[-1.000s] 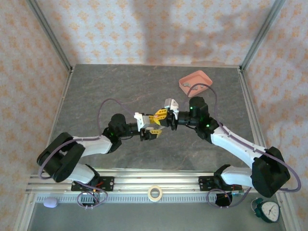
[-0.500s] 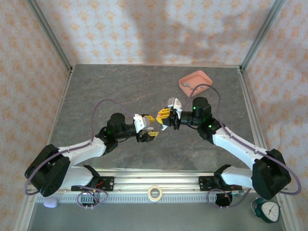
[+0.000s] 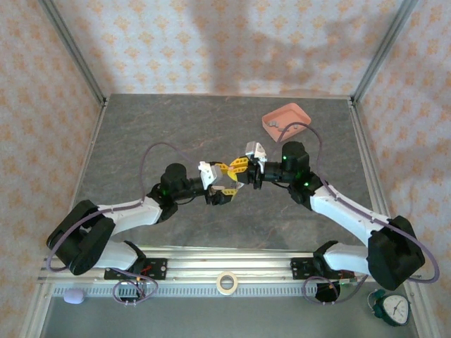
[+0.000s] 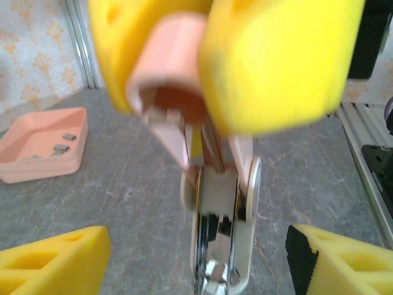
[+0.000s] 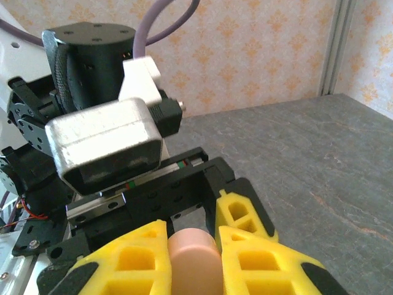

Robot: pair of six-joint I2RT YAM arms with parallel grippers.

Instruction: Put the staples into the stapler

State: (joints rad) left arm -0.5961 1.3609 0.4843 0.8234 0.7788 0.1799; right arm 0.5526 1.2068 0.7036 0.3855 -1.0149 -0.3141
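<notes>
White tape roll (image 3: 225,282) lay on the rail along the bench's near edge. A small clock (image 3: 390,308) sat by the near right corner.

Mid-bench, I had the two grippers nose to nose above the grey top (image 3: 176,134). The left gripper (image 3: 225,180) was released, with nothing in it. In its wrist view one yellow finger (image 4: 58,258) sat low left and its mate low right, wide apart. The stapler's lower end hung between them, touching neither.

The right gripper (image 5: 193,236) was clenched on the stapler (image 4: 166,80), the pink body pinched between its yellow pads and held clear of the bench. The stapler was hinged open. Its white-edged lower arm dropped away from the pink top with the metal channel (image 4: 215,203) bared. I could not tell whether anything lay in the channel.

Toward the far right corner stood the shallow pink tray (image 3: 289,111), well apart from both grippers. A few grey staples (image 4: 61,146) lay loose inside it.
</notes>
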